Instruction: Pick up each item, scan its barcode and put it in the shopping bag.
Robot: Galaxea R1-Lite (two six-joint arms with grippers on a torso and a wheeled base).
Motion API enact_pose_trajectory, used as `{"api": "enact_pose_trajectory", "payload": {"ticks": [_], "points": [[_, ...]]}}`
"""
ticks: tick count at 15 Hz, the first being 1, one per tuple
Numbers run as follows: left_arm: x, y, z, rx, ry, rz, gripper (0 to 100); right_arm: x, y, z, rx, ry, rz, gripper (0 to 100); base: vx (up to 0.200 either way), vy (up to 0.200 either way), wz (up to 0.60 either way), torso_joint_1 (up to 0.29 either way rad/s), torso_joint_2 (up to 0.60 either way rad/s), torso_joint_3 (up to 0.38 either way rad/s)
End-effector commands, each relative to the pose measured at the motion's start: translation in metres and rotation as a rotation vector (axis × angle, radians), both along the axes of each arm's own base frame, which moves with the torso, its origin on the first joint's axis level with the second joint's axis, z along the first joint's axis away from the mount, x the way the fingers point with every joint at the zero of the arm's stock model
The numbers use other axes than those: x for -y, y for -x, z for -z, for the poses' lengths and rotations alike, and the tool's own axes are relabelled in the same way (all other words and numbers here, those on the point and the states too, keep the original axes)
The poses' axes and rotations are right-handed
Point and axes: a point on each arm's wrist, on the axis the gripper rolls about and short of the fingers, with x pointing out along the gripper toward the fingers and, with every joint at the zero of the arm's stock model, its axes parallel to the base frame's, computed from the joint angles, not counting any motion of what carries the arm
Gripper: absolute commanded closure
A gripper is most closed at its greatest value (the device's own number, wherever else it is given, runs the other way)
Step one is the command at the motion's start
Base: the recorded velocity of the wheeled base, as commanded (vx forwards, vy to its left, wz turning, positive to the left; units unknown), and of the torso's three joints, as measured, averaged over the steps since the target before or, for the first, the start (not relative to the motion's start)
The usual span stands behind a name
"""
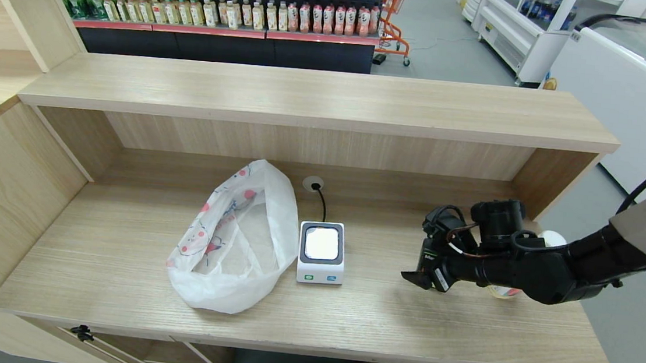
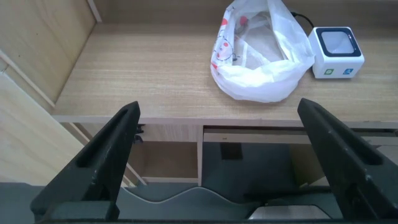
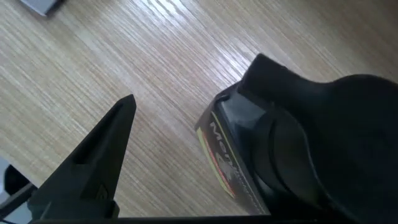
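Note:
A white shopping bag point(image 1: 236, 238) point(image 2: 261, 56) with red print lies open on the wooden counter. Right of it stands the white barcode scanner point(image 1: 321, 251) point(image 2: 336, 53), window facing up. My right gripper point(image 1: 425, 255) point(image 3: 186, 124) hangs over the counter's right part, pointing toward the scanner, open. A dark item with a printed label point(image 1: 437, 268) point(image 3: 261, 155) sits between its jaws, clear of the one finger point(image 3: 99, 162) that shows and hiding the other. My left gripper point(image 2: 217, 155) stands open with nothing in it, above and before the counter's front edge.
A white round container with red print point(image 1: 503, 291) stands on the counter's right end, mostly hidden under my right arm. A raised shelf and side walls enclose the counter point(image 1: 116, 269) at the back and left. The scanner's cable point(image 1: 321, 202) runs to a hole behind it.

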Motion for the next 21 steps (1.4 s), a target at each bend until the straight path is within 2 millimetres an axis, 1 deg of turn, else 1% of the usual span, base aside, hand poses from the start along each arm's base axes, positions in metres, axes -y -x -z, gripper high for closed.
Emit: {"api": "enact_pose_trajectory", "payload": {"ticks": [1, 2, 3, 8, 10, 11, 12, 13, 14, 15, 16, 17, 18, 19, 20, 21], "points": [[0.000, 0.000, 0.000, 0.001, 0.000, 0.000, 0, -0.001, -0.001, 0.003, -0.013, -0.014, -0.012, 0, 0.000, 0.000, 0.00, 0.000, 0.00, 0.000], [0.000, 0.000, 0.000, 0.001, 0.000, 0.000, 0, -0.002, -0.001, 0.002, -0.015, -0.028, -0.028, 0, 0.000, 0.000, 0.00, 0.000, 0.00, 0.000], [0.000, 0.000, 0.000, 0.001, 0.000, 0.000, 0, -0.002, -0.001, 0.001, -0.012, -0.028, -0.028, 100, 0.000, 0.000, 0.00, 0.000, 0.00, 0.000], [0.000, 0.000, 0.000, 0.001, 0.000, 0.000, 0, 0.000, 0.001, -0.005, 0.022, -0.039, -0.024, 100, 0.000, 0.000, 0.00, 0.000, 0.00, 0.000], [0.000, 0.000, 0.000, 0.001, 0.000, 0.000, 0, 0.003, 0.008, -0.012, 0.031, -0.041, -0.021, 100, 0.000, 0.000, 0.00, 0.000, 0.00, 0.000], [0.000, 0.000, 0.000, 0.001, 0.000, 0.000, 0, 0.005, 0.014, -0.021, 0.058, -0.047, -0.020, 100, 0.000, 0.000, 0.00, 0.000, 0.00, 0.000], [0.000, 0.000, 0.000, 0.001, 0.000, 0.000, 0, 0.007, 0.022, -0.038, 0.115, -0.064, -0.020, 100, 0.000, 0.000, 0.00, 0.000, 0.00, 0.000], [0.000, 0.000, 0.000, 0.001, 0.000, 0.000, 0, 0.011, 0.033, -0.049, 0.141, -0.078, -0.017, 100, 0.000, 0.000, 0.00, 0.000, 0.00, 0.000], [0.000, 0.000, 0.000, 0.001, 0.000, 0.000, 0, 0.019, 0.053, -0.065, 0.166, -0.093, -0.003, 100, 0.000, 0.000, 0.00, 0.000, 0.00, 0.000], [0.000, 0.000, 0.000, 0.001, 0.000, 0.000, 0, 0.024, 0.070, -0.071, 0.177, -0.093, -0.010, 100, 0.000, 0.000, 0.00, 0.000, 0.00, 0.000], [0.000, 0.000, 0.000, 0.001, 0.000, 0.000, 0, 0.027, 0.090, -0.076, 0.197, -0.076, -0.031, 100, 0.000, 0.000, 0.00, 0.000, 0.00, 0.000], [0.000, 0.000, 0.000, 0.001, 0.000, 0.000, 0, 0.031, 0.109, -0.077, 0.258, -0.009, -0.077, 100, 0.000, 0.000, 0.00, 0.000, 0.00, 0.000], [0.000, 0.000, 0.000, 0.001, 0.000, 0.000, 0, 0.036, 0.121, -0.078, 0.335, 0.089, -0.135, 100, 0.000, 0.000, 0.00, 0.000, 0.00, 0.000], [0.000, 0.000, 0.000, 0.001, 0.000, 0.000, 0, 0.040, 0.129, -0.080, 0.418, 0.183, -0.197, 100, 0.000, 0.000, 0.00, 0.000, 0.00, 0.000], [0.000, 0.000, 0.000, 0.001, 0.000, 0.000, 0, 0.041, 0.133, -0.082, 0.472, 0.226, -0.261, 100, 0.000, 0.000, 0.00, 0.000, 0.00, 0.000], [0.000, 0.000, 0.000, 0.001, 0.000, 0.000, 0, 0.040, 0.136, -0.083, 0.523, 0.254, -0.367, 100, 0.000, 0.000, 0.00, 0.000, 0.00, 0.000]]}}
